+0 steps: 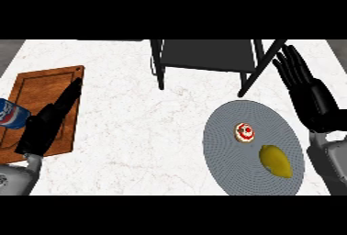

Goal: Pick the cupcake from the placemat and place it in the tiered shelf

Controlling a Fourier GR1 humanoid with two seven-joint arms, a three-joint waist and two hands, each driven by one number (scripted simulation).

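Note:
A small cupcake (245, 132) with white and red icing sits near the middle of a round grey placemat (227, 151) at the right of the counter. Behind it, at the far edge, stands the dark tiered shelf (207, 57) on thin black legs. My right hand (313, 98) is raised to the right of the placemat, fingers straight and pointing away, holding nothing and apart from the cupcake. My left hand (49, 121) lies at the left over a wooden board, fingers straight, holding nothing.
A yellow lemon (276, 161) lies on the placemat just in front of the cupcake. A brown wooden cutting board (37, 92) is at the left, with a blue soda can (11, 114) at its left edge. White marble counter shows between board and placemat.

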